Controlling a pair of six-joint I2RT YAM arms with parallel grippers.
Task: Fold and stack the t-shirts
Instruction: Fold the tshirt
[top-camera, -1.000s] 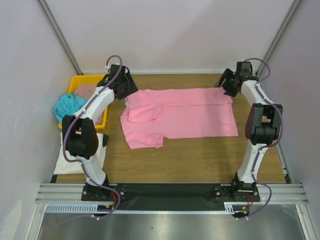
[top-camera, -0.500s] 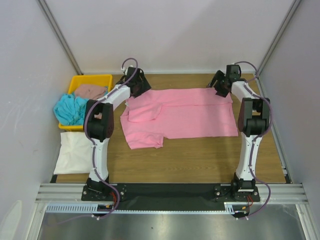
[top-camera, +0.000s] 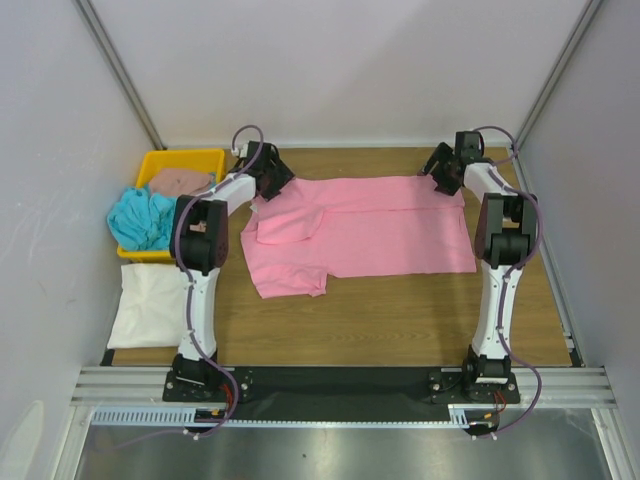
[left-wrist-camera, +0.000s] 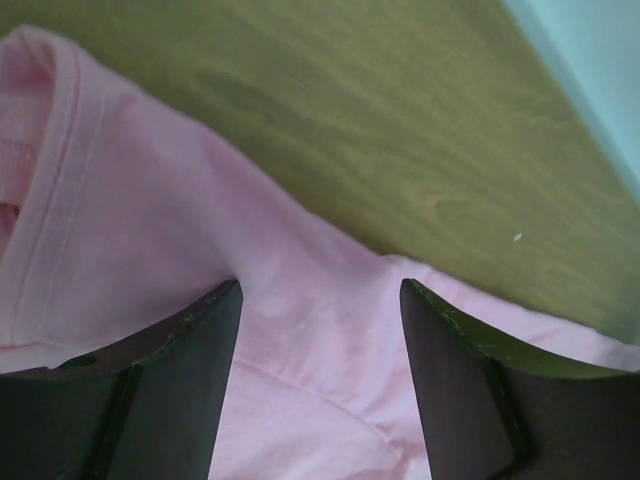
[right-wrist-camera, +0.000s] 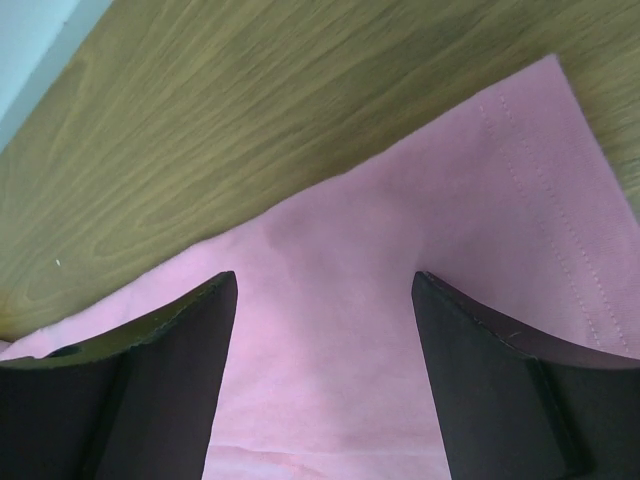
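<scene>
Left gripper and right gripper: jaws wide apart, holding nothing, 1 above each far corner of the pink t-shirt, which lies spread on the table. Whether the fingertips touch the cloth cannot be determined. Both wrist views cut off most of the shirt.

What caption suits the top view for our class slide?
Left gripper and right gripper, both open, at the far edge of the pink shirt on the table.
</scene>
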